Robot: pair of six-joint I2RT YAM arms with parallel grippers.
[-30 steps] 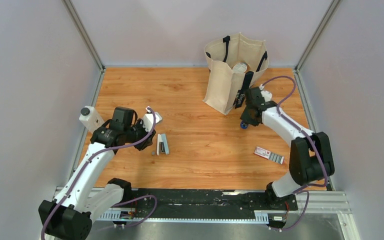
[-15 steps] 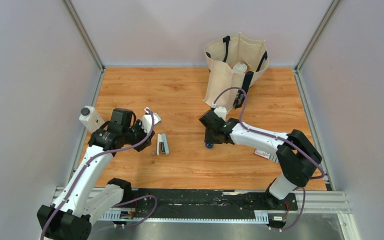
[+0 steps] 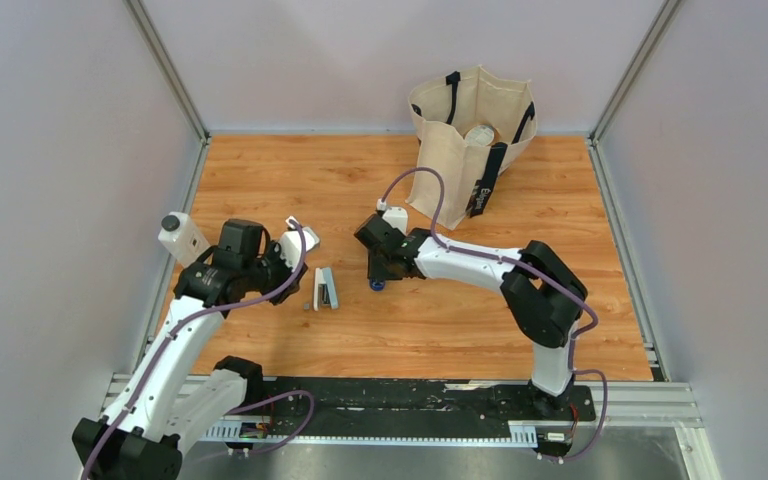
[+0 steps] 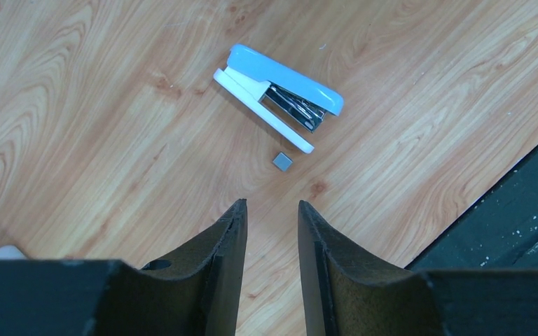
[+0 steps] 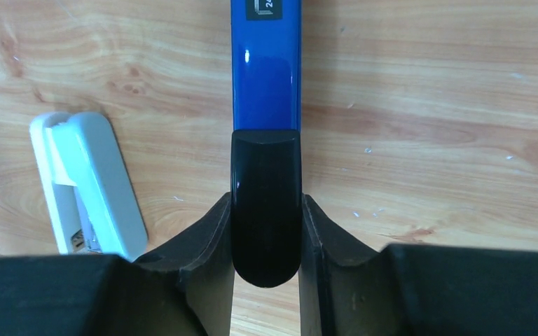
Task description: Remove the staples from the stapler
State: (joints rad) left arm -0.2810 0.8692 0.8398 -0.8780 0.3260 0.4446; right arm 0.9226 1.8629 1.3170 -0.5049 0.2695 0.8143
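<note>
stapler [image 5: 265, 105] between jaws of right gripper [image 5: 266, 204]

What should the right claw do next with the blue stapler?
Probably set it down on the table near the open left claw. The right claw is shut on the blue stapler, beside the pale stapler, so both claws could then work it open.

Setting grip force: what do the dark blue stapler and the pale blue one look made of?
The dark blue stapler looks like glossy hard plastic: sharp highlights, with a duller black end. The pale blue stapler seems smooth plastic, with shiny metal inside.
</note>
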